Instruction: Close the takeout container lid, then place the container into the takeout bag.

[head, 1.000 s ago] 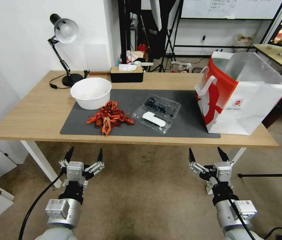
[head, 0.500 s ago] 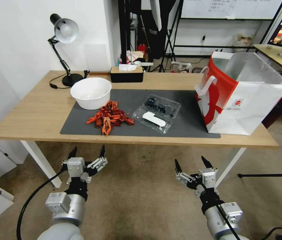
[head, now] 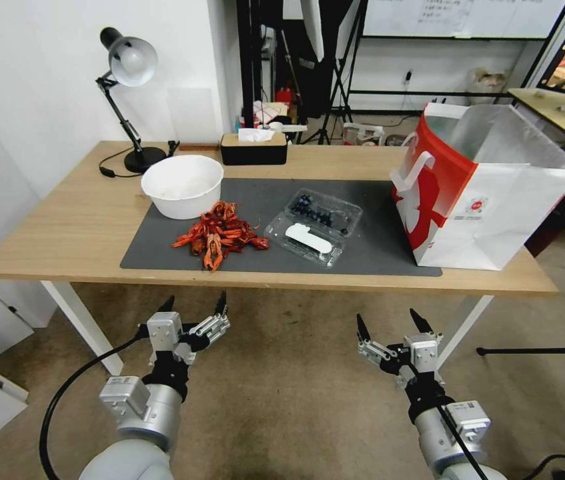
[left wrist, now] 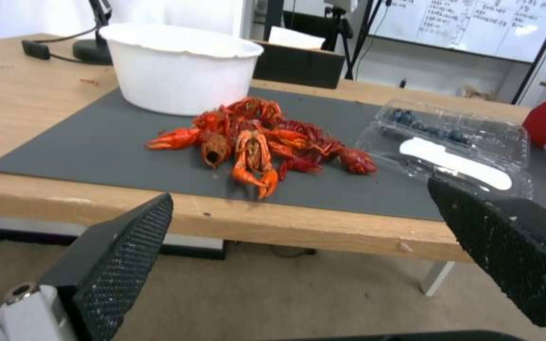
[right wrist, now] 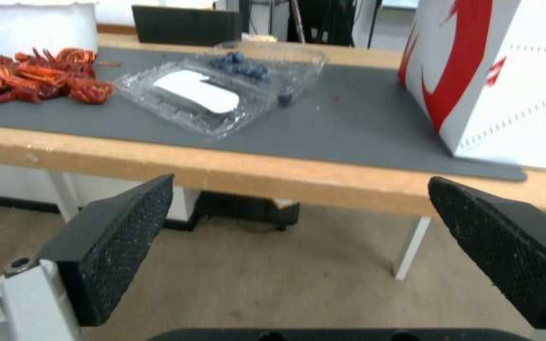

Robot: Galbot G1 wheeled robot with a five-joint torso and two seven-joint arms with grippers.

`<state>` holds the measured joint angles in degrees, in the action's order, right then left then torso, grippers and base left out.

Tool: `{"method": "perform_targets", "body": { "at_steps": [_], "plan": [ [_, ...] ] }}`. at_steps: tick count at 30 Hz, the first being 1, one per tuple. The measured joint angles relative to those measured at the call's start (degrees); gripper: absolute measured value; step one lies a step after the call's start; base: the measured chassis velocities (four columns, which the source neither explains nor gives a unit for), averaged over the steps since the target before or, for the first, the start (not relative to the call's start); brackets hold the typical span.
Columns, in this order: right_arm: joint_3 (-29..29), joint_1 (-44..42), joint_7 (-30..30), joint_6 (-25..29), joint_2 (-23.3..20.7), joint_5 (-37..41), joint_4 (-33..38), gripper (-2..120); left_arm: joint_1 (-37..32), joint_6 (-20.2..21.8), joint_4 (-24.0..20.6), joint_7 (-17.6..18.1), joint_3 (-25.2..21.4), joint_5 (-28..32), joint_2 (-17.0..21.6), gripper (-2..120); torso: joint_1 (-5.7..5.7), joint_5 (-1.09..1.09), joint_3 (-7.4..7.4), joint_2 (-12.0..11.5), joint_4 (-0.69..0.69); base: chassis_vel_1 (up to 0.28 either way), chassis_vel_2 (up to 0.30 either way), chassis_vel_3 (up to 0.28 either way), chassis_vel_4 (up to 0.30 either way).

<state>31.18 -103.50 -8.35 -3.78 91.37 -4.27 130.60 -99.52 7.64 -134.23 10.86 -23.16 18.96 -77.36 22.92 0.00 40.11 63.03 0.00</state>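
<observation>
Hung spread wide below the table edge, left gripper (head: 193,307) and right gripper (head: 389,323), presumably readied for the open takeout container (head: 313,225).

takeout container (head: 314,227) top: unobstructed | crayfish pile (head: 219,235) beside | takeout bag (head: 489,193) mouth: open
</observation>
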Motion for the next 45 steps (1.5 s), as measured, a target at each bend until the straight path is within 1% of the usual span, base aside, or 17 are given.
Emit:
{"method": "perform_targets", "body": {
  "at_steps": [3,6,9,14,16,22,25,27,28,31,33,35,37,39,41,43,45],
  "plan": [
    [0.5,1.1,-0.2,1.7,-0.5,-0.8,-0.7,100,0.0,-0.6,0.2,-0.7,-0.3,-0.1,0.2,100,0.00,0.00,0.00,0.0,0.00,0.000,0.000,0.000,0.000],
    [1.5,4.4,-0.3,3.6,-2.3,-1.4,-2.3,100,0.0,-0.9,0.5,-1.3,-0.5,-0.8,0.5,100,0.00,0.00,0.00,0.0,0.00,0.000,0.000,0.000,0.000],
    [1.8,6.0,-0.3,3.7,-3.3,-1.3,-3.0,100,0.0,-0.9,0.5,-1.5,-0.6,-1.3,0.6,100,0.00,0.00,0.00,0.0,-0.01,0.000,0.000,0.000,0.000],
    [1.5,12.0,0.8,2.6,-6.2,0.2,-5.8,100,-0.3,-0.8,0.6,-1.6,-0.7,-2.3,0.5,100,0.00,0.01,0.00,0.0,0.00,0.000,0.000,0.000,0.000],
    [0.1,16.5,2.5,0.4,-8.1,1.8,-8.4,100,-0.4,-0.9,0.6,-1.6,-0.8,-2.7,0.2,100,0.00,0.01,0.00,0.0,0.00,0.000,0.000,0.000,0.000],
    [-1.9,20.6,5.2,-3.3,-8.9,1.8,-10.4,100,-0.5,-1.2,0.6,-1.5,-1.2,-2.9,0.0,100,0.00,0.01,0.00,0.0,0.00,0.000,0.000,0.000,0.000],
    [-3.6,23.3,6.7,-7.8,-9.3,0.7,-11.1,100,-0.7,-1.7,0.7,-1.5,-1.4,-3.3,-0.3,100,0.00,-0.01,0.00,0.0,0.00,0.000,0.000,0.000,0.000],
    [-3.8,23.6,6.8,-8.5,-9.4,0.6,-11.2,100,-0.7,-1.8,0.8,-1.5,-1.4,-3.3,-0.3,100,0.00,0.00,0.00,0.0,0.00,0.000,0.000,0.000,0.000],
    [-4.8,24.9,7.0,-10.7,-9.9,0.5,-11.6,100,-0.8,-1.9,0.8,-1.5,-1.5,-3.4,-0.4,100,0.00,0.00,0.00,0.0,0.00,0.000,0.000,0.000,0.000],
    [-5.8,25.8,7.0,-12.4,-10.6,0.4,-11.9,100,-0.8,-2.0,0.9,-1.5,-1.6,-3.6,-0.5,100,0.00,0.00,0.00,0.0,0.00,0.000,0.000,0.000,0.000],
    [-7.6,27.5,7.2,-15.8,-12.3,0.5,-12.5,100,-0.8,-2.2,1.2,-1.5,-1.6,-3.7,-0.7,100,0.00,0.01,0.00,0.0,0.00,0.000,0.000,0.000,0.000],
    [-8.0,27.8,7.3,-16.7,-12.7,0.6,-12.6,100,-0.8,-2.2,1.2,-1.5,-1.6,-3.8,-0.8,100,0.00,0.00,0.00,0.0,0.00,0.000,0.000,0.000,0.000],
    [-9.8,29.9,7.8,-20.0,-14.4,1.1,-13.2,100,-0.7,-2.3,1.5,-1.5,-1.6,-3.9,-0.9,100,0.00,0.00,-0.01,0.0,-0.01,0.000,0.000,0.000,0.000],
    [-10.3,30.4,8.0,-20.6,-14.9,1.4,-13.3,100,-0.7,-2.3,1.6,-1.5,-1.6,-3.9,-0.9,100,0.00,0.00,-0.01,0.0,0.00,0.000,0.000,0.000,0.000],
    [-12.5,33.1,9.4,-23.1,-16.3,3.6,-14.4,100,-0.6,-2.3,1.8,-1.5,-1.6,-4.1,-1.1,100,0.00,0.01,0.00,0.0,0.00,0.000,0.000,0.000,0.000],
    [-13.1,33.8,9.8,-23.7,-16.6,4.5,-14.7,100,-0.6,-2.4,1.9,-1.4,-1.6,-4.1,-1.1,100,0.00,0.00,-0.01,0.0,0.00,0.000,0.000,0.000,0.000],
    [-14.8,36.2,11.4,-25.1,-16.9,7.5,-15.9,100,-0.6,-2.5,2.1,-1.3,-1.8,-4.1,-1.2,100,0.00,0.00,-0.01,0.0,0.00,0.000,0.000,0.000,0.000]
  ]
}}
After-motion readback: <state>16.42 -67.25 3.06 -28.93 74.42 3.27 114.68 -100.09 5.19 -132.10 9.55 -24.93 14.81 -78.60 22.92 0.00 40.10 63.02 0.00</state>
